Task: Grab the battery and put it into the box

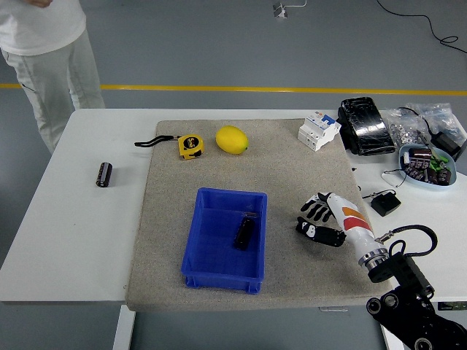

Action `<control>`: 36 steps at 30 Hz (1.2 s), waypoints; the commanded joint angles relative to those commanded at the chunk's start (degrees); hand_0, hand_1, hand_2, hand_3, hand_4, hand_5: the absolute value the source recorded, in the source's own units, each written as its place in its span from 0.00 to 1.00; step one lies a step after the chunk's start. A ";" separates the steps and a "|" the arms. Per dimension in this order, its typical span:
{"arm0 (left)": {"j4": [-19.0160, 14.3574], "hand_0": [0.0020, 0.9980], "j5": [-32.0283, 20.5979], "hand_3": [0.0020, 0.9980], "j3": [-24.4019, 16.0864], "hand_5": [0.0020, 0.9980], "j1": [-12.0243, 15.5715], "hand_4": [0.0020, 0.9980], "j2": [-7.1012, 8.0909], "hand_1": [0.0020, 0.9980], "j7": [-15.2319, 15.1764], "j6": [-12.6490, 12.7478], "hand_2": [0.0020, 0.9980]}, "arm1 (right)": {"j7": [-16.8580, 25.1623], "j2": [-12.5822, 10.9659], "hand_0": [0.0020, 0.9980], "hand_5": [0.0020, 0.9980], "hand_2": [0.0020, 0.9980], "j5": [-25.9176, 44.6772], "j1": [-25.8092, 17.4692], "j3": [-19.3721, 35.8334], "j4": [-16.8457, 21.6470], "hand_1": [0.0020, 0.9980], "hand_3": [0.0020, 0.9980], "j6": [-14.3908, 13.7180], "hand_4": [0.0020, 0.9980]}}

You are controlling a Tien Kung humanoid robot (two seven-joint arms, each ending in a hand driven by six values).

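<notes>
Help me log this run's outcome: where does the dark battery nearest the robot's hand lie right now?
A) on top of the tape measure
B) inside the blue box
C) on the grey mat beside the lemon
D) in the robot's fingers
B: the dark battery lies on the floor of the blue box, while the right hand is open over the mat beside it, holding nothing.
</notes>
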 joint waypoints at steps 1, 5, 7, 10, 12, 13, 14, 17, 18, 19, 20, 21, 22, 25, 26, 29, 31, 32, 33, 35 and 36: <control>0.00 0.74 0.05 0.63 -0.02 0.64 0.01 0.67 0.00 0.67 0.02 -0.01 0.70 | 0.02 -0.03 0.34 0.12 0.41 0.01 0.05 0.12 0.03 0.39 0.45 0.09 0.70; -0.01 0.74 -0.06 0.63 0.04 0.64 0.00 0.67 0.02 0.67 -0.04 -0.03 0.70 | -0.03 -0.09 0.34 0.11 0.41 -0.07 -0.06 0.49 -0.03 0.39 0.45 0.54 0.69; 0.01 0.74 -0.14 0.63 0.04 0.64 0.01 0.67 0.01 0.67 -0.07 -0.02 0.70 | -0.06 -0.14 0.34 0.11 0.41 -0.18 -0.26 0.58 0.18 0.39 0.45 0.87 0.69; 0.00 0.74 -0.12 0.63 0.05 0.64 -0.03 0.67 0.03 0.67 -0.07 -0.04 0.70 | 0.02 -0.25 0.43 0.13 0.47 -1.16 -0.33 0.60 0.76 0.45 0.50 1.79 0.75; -0.01 0.74 0.04 0.63 0.02 0.64 -0.08 0.67 0.04 0.67 -0.02 -0.08 0.70 | 0.30 -0.35 0.43 0.13 0.47 -2.32 -0.32 0.68 1.41 0.45 0.50 2.24 0.75; -0.01 0.74 0.14 0.63 -0.06 0.64 -0.10 0.67 0.03 0.67 0.01 -0.08 0.70 | 0.31 -0.39 0.43 0.13 0.47 -3.32 -0.33 0.82 1.86 0.45 0.50 2.70 0.75; -0.01 0.74 0.17 0.63 -0.07 0.64 -0.10 0.67 0.04 0.67 0.01 -0.08 0.70 | 0.29 -0.42 0.69 0.29 0.69 -4.22 -0.36 0.96 2.16 0.65 0.73 3.11 1.00; -0.02 0.74 0.16 0.63 -0.04 0.64 -0.13 0.67 0.06 0.67 0.01 -0.09 0.70 | 0.35 -0.56 0.69 0.29 0.69 -6.09 -0.53 1.22 2.44 0.65 0.73 3.70 1.00; -0.01 0.74 0.24 0.63 -0.08 0.64 -0.13 0.67 0.06 0.67 0.04 -0.09 0.70 | 0.38 -0.62 0.69 0.29 0.69 -6.41 -0.64 1.29 2.29 0.65 0.73 3.74 1.00; -0.01 0.74 0.30 0.63 -0.11 0.64 -0.13 0.67 0.05 0.67 0.07 -0.09 0.70 | 0.35 -0.68 0.69 0.29 0.69 -6.63 -0.79 1.40 2.10 0.65 0.73 3.79 1.00; -0.01 0.74 0.31 0.63 -0.13 0.64 -0.12 0.67 0.03 0.67 0.08 -0.07 0.70 | 0.31 -0.76 0.74 0.30 0.73 -6.77 -0.96 1.53 1.92 0.70 0.77 3.85 1.00; 0.00 0.74 0.26 0.63 -0.12 0.64 -0.09 0.67 0.02 0.67 0.07 -0.06 0.70 | 0.29 -0.90 0.74 0.30 0.73 -6.85 -1.22 1.69 1.71 0.70 0.77 3.87 1.00; 0.00 0.74 0.21 0.63 -0.11 0.64 -0.06 0.67 0.01 0.67 0.07 -0.05 0.70 | 0.26 -1.03 0.74 0.30 0.73 -7.00 -1.44 1.80 1.53 0.70 0.77 3.85 1.00; 0.02 0.74 0.26 0.63 -0.22 0.64 -0.02 0.67 -0.07 0.67 0.11 0.01 0.70 | 0.01 -1.57 0.74 0.30 0.73 -7.79 -2.15 2.18 0.55 0.70 0.77 3.86 1.00; 0.02 0.74 0.35 0.63 -0.27 0.64 -0.01 0.67 -0.08 0.67 0.14 0.01 0.70 | -0.06 -1.72 0.74 0.30 0.73 -8.04 -2.34 2.35 0.20 0.70 0.77 3.88 1.00; -0.01 0.74 0.63 0.63 -0.37 0.64 0.04 0.67 -0.10 0.67 0.25 -0.04 0.70 | -0.28 -2.05 0.74 0.30 0.73 -8.50 -2.90 2.90 -0.61 0.70 0.77 3.91 1.00; -0.02 0.74 0.91 0.63 -0.51 0.64 0.09 0.67 -0.12 0.67 0.34 -0.08 0.70 | -0.22 -2.21 0.74 0.30 0.73 -8.54 -3.23 3.06 -0.77 0.70 0.77 3.74 1.00; -0.03 0.74 0.99 0.63 -0.54 0.64 0.10 0.67 -0.13 0.67 0.38 -0.09 0.70 | -0.17 -2.25 0.63 0.30 0.65 -8.47 -3.33 3.07 -0.81 0.61 0.72 3.64 1.00; -0.04 0.74 1.05 0.63 -0.54 0.64 0.11 0.67 -0.14 0.67 0.40 -0.11 0.70 | -0.07 -2.28 0.63 0.30 0.65 -8.32 -3.45 3.05 -0.89 0.61 0.72 3.41 1.00; -0.08 0.74 1.14 0.63 -0.48 0.64 0.09 0.67 -0.16 0.67 0.43 -0.14 0.70 | 0.15 -2.25 0.63 0.30 0.65 -7.94 -3.62 2.98 -1.17 0.61 0.72 3.01 1.00; -0.10 0.74 1.12 0.63 -0.43 0.64 0.07 0.67 -0.18 0.67 0.44 -0.14 0.70 | 0.22 -2.23 0.63 0.30 0.65 -7.80 -3.65 2.92 -1.33 0.61 0.72 2.87 1.00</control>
